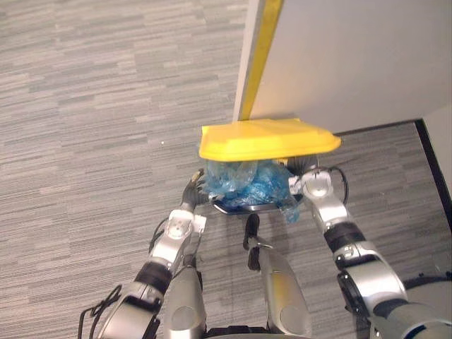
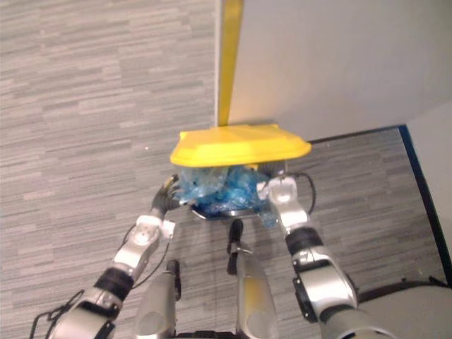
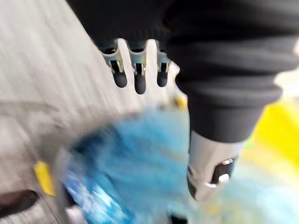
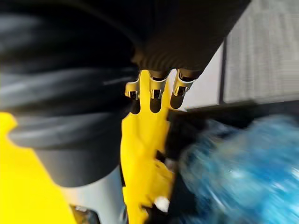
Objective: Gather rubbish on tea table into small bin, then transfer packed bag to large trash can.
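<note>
The left hand (image 1: 191,196) was nearest, its fingers straight and spread, closed on nothing, their tips just beside the blue bag (image 1: 244,182). The right hand (image 1: 316,185) was on the bag's other side, close against it and just under the yellow lid (image 1: 265,139); whether it had any hold could not be told. Between the two hands the crumpled, full bag bulged up over a dark rim (image 1: 240,207) that looked like the mouth of the large trash can, with the lid tipped over it just beyond both hands. Past the lid was a pale wall (image 1: 353,56), and grey carpet floor (image 1: 106,106) lay out beyond the left hand. By this showing the gathering and carrying seemed finished and the task close to its end: what appeared left was settling the bag fully below the rim and drawing both hands clear.
</note>
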You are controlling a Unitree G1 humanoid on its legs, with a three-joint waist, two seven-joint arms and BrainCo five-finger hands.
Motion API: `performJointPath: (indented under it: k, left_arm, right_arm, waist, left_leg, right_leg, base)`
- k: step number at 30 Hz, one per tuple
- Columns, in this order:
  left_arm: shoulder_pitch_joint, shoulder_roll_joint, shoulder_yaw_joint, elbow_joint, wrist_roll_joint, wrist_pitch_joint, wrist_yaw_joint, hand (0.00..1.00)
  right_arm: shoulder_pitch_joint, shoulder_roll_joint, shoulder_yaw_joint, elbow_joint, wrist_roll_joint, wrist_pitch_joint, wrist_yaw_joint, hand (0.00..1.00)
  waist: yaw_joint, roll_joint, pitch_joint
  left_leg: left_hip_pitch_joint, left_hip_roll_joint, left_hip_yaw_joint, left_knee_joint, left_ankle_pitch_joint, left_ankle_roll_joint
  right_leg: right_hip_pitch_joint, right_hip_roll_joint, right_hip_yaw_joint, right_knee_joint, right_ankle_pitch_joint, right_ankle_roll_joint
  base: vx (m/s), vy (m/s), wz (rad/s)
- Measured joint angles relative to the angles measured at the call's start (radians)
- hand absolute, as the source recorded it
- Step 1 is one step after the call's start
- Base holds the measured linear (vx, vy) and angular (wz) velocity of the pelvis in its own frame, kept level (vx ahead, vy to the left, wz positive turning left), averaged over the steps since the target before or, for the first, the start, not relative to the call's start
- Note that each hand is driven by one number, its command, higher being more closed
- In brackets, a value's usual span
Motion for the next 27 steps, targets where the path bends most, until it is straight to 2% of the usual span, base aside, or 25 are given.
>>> performJointPath:
  k: [5, 8, 11, 12, 13, 14, 15, 16, 17, 18, 20, 21, 22, 23, 24, 27]
  left_arm:
    - [0.139, 0.019, 0.058, 0.035, -0.016, -0.002, -0.042, 0.0]
    - [0.181, 0.018, 0.097, 0.188, -0.005, 0.006, -0.057, 0.0]
    - [0.228, 0.016, 0.109, 0.291, 0.029, 0.024, -0.071, 0.0]
    - [0.236, 0.016, 0.119, 0.303, 0.034, 0.026, -0.072, 0.0]
    - [0.237, 0.005, 0.133, 0.328, 0.047, 0.032, -0.071, 0.0]
    - [0.237, 0.008, 0.147, 0.358, 0.067, 0.039, -0.067, 0.0]
    - [0.236, 0.017, 0.152, 0.394, 0.083, 0.045, -0.063, 0.0]
    - [0.237, 0.019, 0.158, 0.396, 0.085, 0.048, -0.062, 0.0]
    - [0.242, 0.022, 0.17, 0.396, 0.104, 0.058, -0.059, 0.0]
    - [0.238, 0.022, 0.177, 0.396, 0.107, 0.062, -0.057, 0.0]
    - [0.235, -0.013, 0.225, 0.397, 0.122, 0.069, -0.042, 0.0]
    - [0.246, -0.05, 0.259, 0.404, 0.121, 0.07, -0.04, 0.0]
    - [0.244, -0.057, 0.264, 0.404, 0.121, 0.07, -0.038, 0.0]
    - [0.235, -0.068, 0.26, 0.415, 0.121, 0.067, -0.035, 0.0]
    - [0.226, -0.105, 0.25, 0.431, 0.121, 0.067, -0.035, 0.0]
    - [0.213, -0.138, 0.221, 0.456, 0.121, 0.065, -0.038, 0.0]
  right_arm:
    - [0.089, 0.03, -0.018, -0.017, -0.034, 0.0, 0.018, 0.0]
    - [0.144, 0.066, -0.019, -0.017, -0.047, -0.001, 0.033, 0.0]
    - [0.243, 0.097, -0.019, -0.015, -0.055, -0.01, 0.045, 0.0]
    - [0.27, 0.098, -0.019, -0.012, -0.059, -0.014, 0.048, 0.0]
    - [0.306, 0.1, -0.019, 0.003, -0.079, -0.014, 0.053, 0.0]
    - [0.333, 0.109, -0.02, 0.035, -0.086, -0.018, 0.056, 0.0]
    - [0.387, 0.135, -0.048, 0.088, -0.086, -0.023, 0.059, 0.0]
    - [0.408, 0.146, -0.067, 0.106, -0.093, -0.026, 0.059, 0.0]
    - [0.458, 0.166, -0.103, 0.14, -0.118, -0.027, 0.059, 0.0]
    - [0.477, 0.174, -0.12, 0.162, -0.123, -0.027, 0.059, 0.0]
    - [0.512, 0.18, -0.18, 0.238, -0.123, -0.029, 0.055, 0.0]
    - [0.514, 0.173, -0.219, 0.278, -0.123, -0.024, 0.05, 0.0]
    - [0.518, 0.179, -0.235, 0.281, -0.119, -0.021, 0.047, 0.0]
    - [0.532, 0.182, -0.265, 0.32, -0.116, -0.02, 0.042, 0.0]
    - [0.531, 0.174, -0.285, 0.353, -0.116, -0.014, 0.038, 0.0]
    - [0.534, 0.168, -0.33, 0.381, -0.114, -0.002, 0.035, 0.0]
  waist:
    - [0.024, 0.006, -0.011]
    - [0.043, 0.0, -0.014]
    - [0.037, -0.013, -0.03]
    - [0.037, -0.017, -0.033]
    - [0.035, -0.016, -0.037]
    - [0.028, -0.027, -0.044]
    - [0.022, -0.057, -0.075]
    - [0.021, -0.062, -0.082]
    - [0.018, -0.077, -0.093]
    - [0.015, -0.085, -0.099]
    - [0.026, -0.061, -0.143]
    - [0.03, -0.031, -0.186]
    - [0.024, -0.042, -0.196]
    - [0.02, -0.052, -0.216]
    - [0.014, -0.026, -0.243]
    - [0.006, -0.01, -0.278]
  left_leg:
    - [0.017, -0.02, 0.005, 0.028, -0.006, 0.017]
    - [0.033, -0.034, 0.038, 0.044, -0.014, 0.033]
    - [0.052, -0.038, 0.075, 0.062, -0.018, 0.042]
    - [0.052, -0.037, 0.079, 0.06, -0.015, 0.046]
    - [0.057, -0.011, 0.094, 0.026, 0.008, 0.052]
    - [0.064, -0.008, 0.107, 0.001, 0.026, 0.053]
    - [0.07, -0.006, 0.114, -0.023, 0.037, 0.048]
    - [0.07, -0.003, 0.115, -0.023, 0.037, 0.047]
    - [0.073, -0.004, 0.114, -0.022, 0.034, 0.042]
    - [0.073, -0.004, 0.114, -0.021, 0.032, 0.038]
    - [0.076, 0.026, 0.13, -0.063, 0.045, 0.03]
    - [0.091, 0.08, 0.174, -0.143, 0.092, 0.016]
    - [0.104, 0.067, 0.183, -0.165, 0.104, 0.008]
    - [0.137, 0.045, 0.193, -0.217, 0.131, 0.007]
    - [0.155, 0.055, 0.199, -0.274, 0.162, 0.005]
    - [0.176, 0.053, 0.215, -0.361, 0.21, 0.016]
  right_leg:
    - [0.019, -0.022, 0.009, 0.021, -0.016, 0.021]
    - [0.023, -0.023, 0.044, 0.016, 0.001, 0.042]
    - [0.04, -0.024, 0.063, -0.009, 0.012, 0.056]
    - [0.041, -0.023, 0.064, -0.021, -0.005, 0.075]
    - [0.032, -0.021, 0.054, 0.016, -0.057, 0.123]
    - [0.009, -0.032, 0.066, 0.158, -0.093, 0.075]
    - [0.015, -0.039, 0.09, 0.341, -0.197, 0.055]
    - [0.026, -0.04, 0.098, 0.386, -0.241, 0.061]
    - [0.049, -0.043, 0.124, 0.443, -0.305, 0.082]
    - [0.06, -0.035, 0.128, 0.418, -0.321, 0.098]
    - [0.108, 0.026, 0.115, 0.24, -0.321, 0.077]
    - [0.125, 0.06, 0.096, 0.171, -0.29, 0.025]
    - [0.13, 0.039, 0.087, 0.205, -0.298, 0.021]
    - [0.148, 0.046, 0.116, 0.16, -0.307, 0.021]
    - [0.173, 0.067, 0.113, 0.084, -0.268, 0.017]
    - [0.188, 0.083, 0.118, -0.007, -0.224, 0.026]
  base:
    - [-0.05, 0.008, 0.02]
    - [-0.1, 0.044, -0.26]
    - [-0.07, 0.066, -0.34]
    - [-0.11, 0.055, -0.29]
    - [-0.09, 0.004, -0.23]
    - [-0.11, -0.007, -0.33]
    - [-0.05, -0.034, -0.19]
    - [-0.03, -0.079, -0.16]
    - [0.0, -0.097, 0.01]
    - [0.01, -0.131, -0.04]
    - [0.04, -0.102, -0.55]
    - [0.04, -0.085, -0.7]
    - [0.04, -0.079, -0.53]
    - [0.03, -0.042, -0.2]
    - [0.03, -0.009, -0.24]
    - [0.02, 0.021, -0.13]
